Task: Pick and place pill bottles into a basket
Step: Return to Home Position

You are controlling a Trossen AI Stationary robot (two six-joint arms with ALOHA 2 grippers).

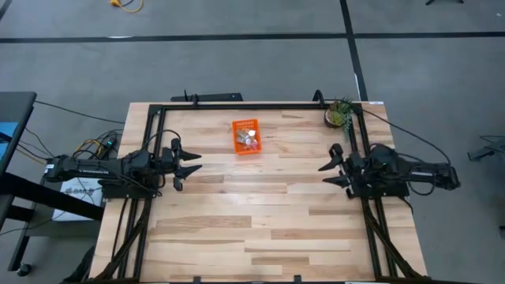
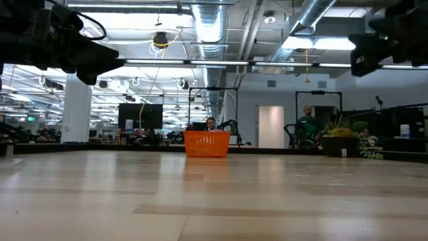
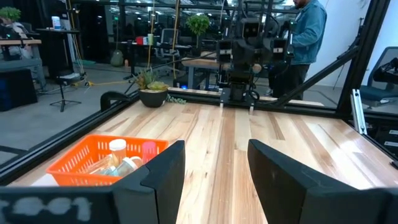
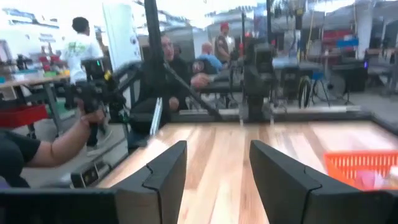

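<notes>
On desk point(image 1: 260, 213): basket point(image 1: 245, 136) at 12 o'clock, pill bottles point(image 1: 250, 139) inside. Arms: left pincer point(image 1: 193, 163) at 9 o'clock, right pincer point(image 1: 324, 173) at 3 o'clock, both spread, well apart from basket.

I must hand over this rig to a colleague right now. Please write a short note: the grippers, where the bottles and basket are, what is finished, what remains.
Left gripper: open, empty, at the table's left side, apart from the basket.
Right gripper: open, empty, at the right side.
Basket: upright, far middle of the table, between the arms.
Pill bottles: several lie inside the basket; the exact count cannot be told. None shows outside it.
Done: all bottles in view are in the basket.
Left: probably only parking both arms.
</notes>
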